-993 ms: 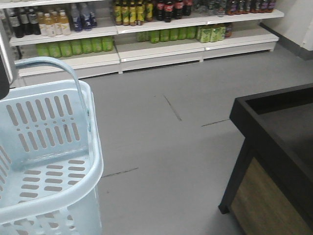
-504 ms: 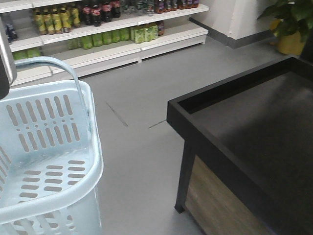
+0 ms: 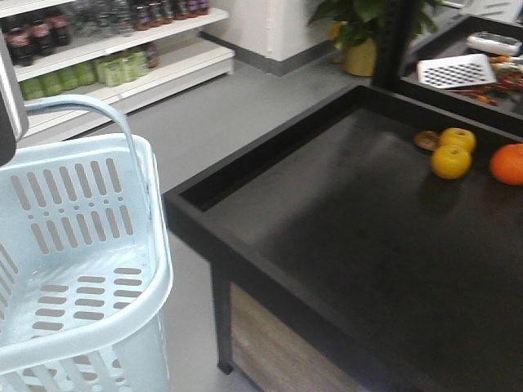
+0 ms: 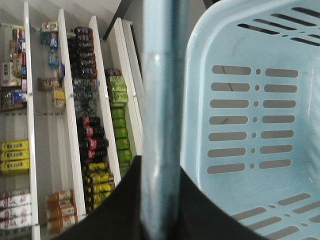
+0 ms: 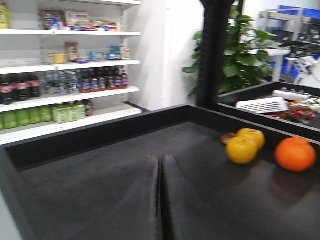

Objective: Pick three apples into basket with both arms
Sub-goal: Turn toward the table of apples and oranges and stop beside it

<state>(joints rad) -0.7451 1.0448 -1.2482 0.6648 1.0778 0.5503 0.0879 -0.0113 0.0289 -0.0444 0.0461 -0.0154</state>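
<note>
The step in hand, as I judge it, is the approach. None of the dark red apples shows in any view, so the sensible thing is to bring the basket (image 3: 160, 269) close along the near edge of the bench (image 3: 327, 237) and look further toward its far right corner before committing to a reach. The left hand (image 4: 160, 200) is clamped on the hoop handle (image 4: 162, 100), which runs straight between its fingers. The basket hangs empty at the left, off the bench and over the grey floor (image 3: 221, 106); it should be kept level and clear of the bench's raised rim. The right hand (image 5: 160, 200) hovers low over the bench with its fingers pressed together (they must part before any pick). The bench is matt black and bare over most of its top. Near the far right corner lie two yellow fruits (image 3: 451, 161), touching, with a small brown thing (image 3: 426, 140) just beside them and an orange (image 3: 507, 163) a little apart; none of these is wanted. Beyond stand shelves of bottles (image 3: 122, 41), a potted plant (image 3: 359, 20) and a white perforated tray (image 3: 456, 71) on a second bench.
</note>
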